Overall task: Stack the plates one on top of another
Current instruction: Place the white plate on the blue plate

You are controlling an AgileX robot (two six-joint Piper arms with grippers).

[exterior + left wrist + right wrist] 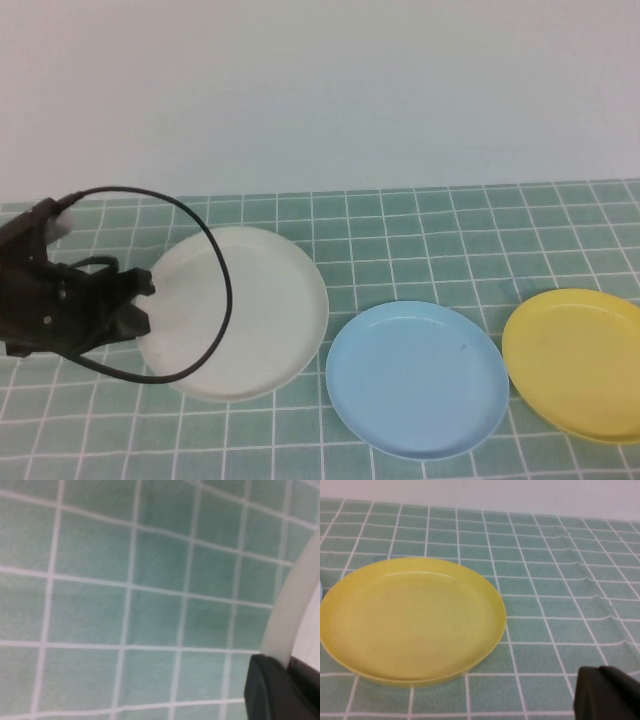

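Note:
Three plates lie in a row on the green checked cloth. The white plate point(250, 310) is at the left, the light blue plate point(415, 378) in the middle and the yellow plate point(580, 360) at the right. My left gripper point(148, 300) is shut on the white plate's left rim. In the left wrist view that rim point(290, 610) runs in between the black fingers point(265, 690). My right gripper point(607, 692) is out of the high view; in the right wrist view it stays shut and empty over bare cloth beside the yellow plate point(410, 620).
A black cable point(215, 260) from the left arm loops over the white plate. The cloth point(450, 230) ends at a pale wall behind. The light blue and yellow plates almost touch each other.

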